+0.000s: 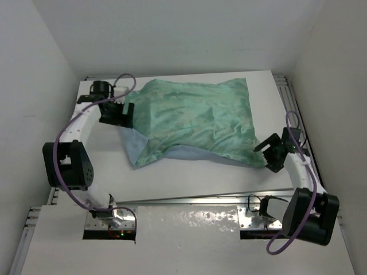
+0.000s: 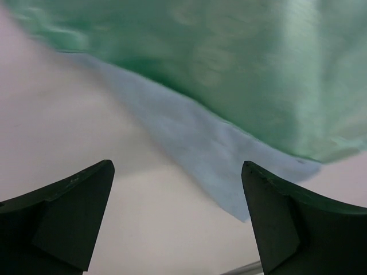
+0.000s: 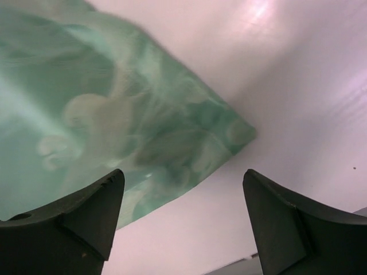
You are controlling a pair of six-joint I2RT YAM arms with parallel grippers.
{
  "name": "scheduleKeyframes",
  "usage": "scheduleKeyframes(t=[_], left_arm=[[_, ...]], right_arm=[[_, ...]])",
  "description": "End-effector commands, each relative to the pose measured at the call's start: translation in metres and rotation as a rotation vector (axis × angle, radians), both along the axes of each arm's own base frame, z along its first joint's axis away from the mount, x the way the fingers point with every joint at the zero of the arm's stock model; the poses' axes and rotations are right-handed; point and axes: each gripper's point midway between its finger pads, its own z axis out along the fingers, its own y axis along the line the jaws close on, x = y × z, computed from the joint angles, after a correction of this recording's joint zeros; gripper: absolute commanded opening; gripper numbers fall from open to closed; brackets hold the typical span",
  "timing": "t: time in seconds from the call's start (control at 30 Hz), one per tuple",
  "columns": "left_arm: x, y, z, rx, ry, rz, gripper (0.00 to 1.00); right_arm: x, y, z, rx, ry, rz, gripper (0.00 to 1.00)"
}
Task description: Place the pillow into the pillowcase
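The pillowcase (image 1: 195,123) lies spread across the middle of the white counter (image 1: 189,177), reaching toward the upper part of the overhead frame. Its shiny mint-green side faces up, and a strip of matte light blue shows along its lower edge and lower left corner. It looks plump rather than flat, but I cannot make out the pillow itself in any of the views. The left hand (image 1: 120,113) sits in the upper left of the overhead frame, just beside the case's left edge. In its own camera its two dark fingers (image 2: 69,212) stand wide apart with nothing between them, bare counter below and the blue flap and green satin ahead. The right hand (image 1: 270,152) is at the right of the overhead frame, next to the case's lower right corner. Its fingers (image 3: 287,223) are also spread wide and hold nothing. In that wrist view the pointed green corner of the case sits at centre, resting on the counter.
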Motion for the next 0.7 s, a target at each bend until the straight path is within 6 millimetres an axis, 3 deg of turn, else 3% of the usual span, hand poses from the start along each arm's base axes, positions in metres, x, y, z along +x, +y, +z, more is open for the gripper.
scheduleKeyframes(t=[0.0, 0.13, 0.3, 0.37, 0.47, 0.5, 0.57, 0.6, 0.67], left_arm=[[0.001, -0.031, 0.01, 0.01, -0.105, -0.113, 0.92], [-0.008, -0.067, -0.003, -0.013, -0.092, -0.202, 0.98], [-0.008, -0.09, -0.025, 0.02, -0.075, -0.208, 0.99], [-0.005, -0.088, -0.035, 0.033, -0.053, -0.183, 0.96], [-0.004, -0.078, -0.045, 0.095, -0.026, -0.172, 0.72], [-0.01, -0.076, -0.048, 0.1, -0.001, -0.179, 0.54], [-0.02, -0.074, -0.046, 0.109, 0.013, -0.216, 0.36], [-0.028, -0.071, -0.045, 0.115, 0.036, -0.222, 0.17], [-0.038, -0.061, -0.034, 0.143, 0.039, -0.227, 0.0]], right_arm=[[0.009, -0.016, -0.004, -0.025, -0.102, -0.209, 0.83], [-0.002, -0.013, -0.024, 0.005, -0.083, -0.266, 0.84], [-0.013, -0.012, -0.049, 0.044, -0.082, -0.385, 0.83], [-0.016, -0.013, -0.056, 0.05, -0.079, -0.419, 0.81], [-0.025, -0.015, -0.068, 0.036, -0.06, -0.455, 0.74], [-0.027, -0.017, -0.07, 0.029, -0.057, -0.463, 0.7], [-0.031, -0.019, -0.073, 0.014, -0.042, -0.474, 0.57], [-0.031, -0.02, -0.073, 0.01, -0.041, -0.474, 0.52], [-0.031, -0.02, -0.071, 0.006, -0.047, -0.47, 0.36]])
